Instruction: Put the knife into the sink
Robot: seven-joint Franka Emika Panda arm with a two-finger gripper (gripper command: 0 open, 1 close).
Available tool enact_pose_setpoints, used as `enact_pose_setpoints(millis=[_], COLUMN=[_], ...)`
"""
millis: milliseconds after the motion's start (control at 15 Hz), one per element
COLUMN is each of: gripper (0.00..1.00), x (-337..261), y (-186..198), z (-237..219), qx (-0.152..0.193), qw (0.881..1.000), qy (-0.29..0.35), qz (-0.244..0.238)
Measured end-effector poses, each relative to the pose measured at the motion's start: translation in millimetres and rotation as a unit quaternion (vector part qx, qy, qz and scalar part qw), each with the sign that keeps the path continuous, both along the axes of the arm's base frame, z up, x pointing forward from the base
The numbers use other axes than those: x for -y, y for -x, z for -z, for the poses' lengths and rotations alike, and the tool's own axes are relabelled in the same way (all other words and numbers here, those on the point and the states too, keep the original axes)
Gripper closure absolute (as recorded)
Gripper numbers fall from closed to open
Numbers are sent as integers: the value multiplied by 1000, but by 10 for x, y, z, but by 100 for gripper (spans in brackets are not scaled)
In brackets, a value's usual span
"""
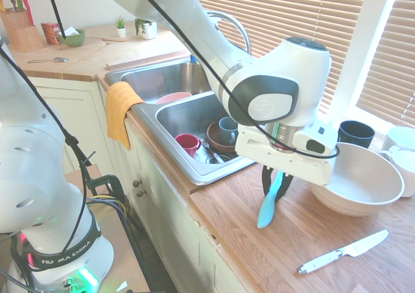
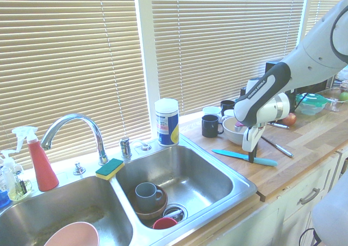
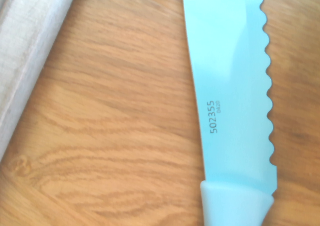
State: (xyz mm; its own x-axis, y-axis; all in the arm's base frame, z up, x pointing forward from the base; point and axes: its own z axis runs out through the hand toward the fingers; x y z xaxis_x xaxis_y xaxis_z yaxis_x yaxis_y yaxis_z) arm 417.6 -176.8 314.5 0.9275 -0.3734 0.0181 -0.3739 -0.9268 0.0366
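The all-turquoise knife lies flat on the wooden counter to the right of the sink. My gripper stands straight down over it, shut on the knife about the middle of its length. In the second exterior view the knife points with its blade toward the sink, and the gripper pinches it near the handle end. The wrist view shows the serrated blade close above the wood grain. The sink's right basin holds a grey mug, a red cup and a brown bowl.
A big cream bowl stands right behind the gripper, with a black mug and white cups beyond. A white-handled metal knife lies nearer the counter's front. A yellow cloth hangs over the sink's rim. The chrome faucet arches behind the divider.
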Motion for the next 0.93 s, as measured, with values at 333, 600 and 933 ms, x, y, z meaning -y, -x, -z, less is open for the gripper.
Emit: enact_pose_setpoints(millis=[333, 600, 933], gripper=[100, 100, 100], x=[-1, -40, -113], y=[86, 148, 133], z=[-240, -586, -904], qx=[6, 28, 48], qw=[1000, 1000, 999], qy=[-7, -10, -11], qz=[5, 7, 18])
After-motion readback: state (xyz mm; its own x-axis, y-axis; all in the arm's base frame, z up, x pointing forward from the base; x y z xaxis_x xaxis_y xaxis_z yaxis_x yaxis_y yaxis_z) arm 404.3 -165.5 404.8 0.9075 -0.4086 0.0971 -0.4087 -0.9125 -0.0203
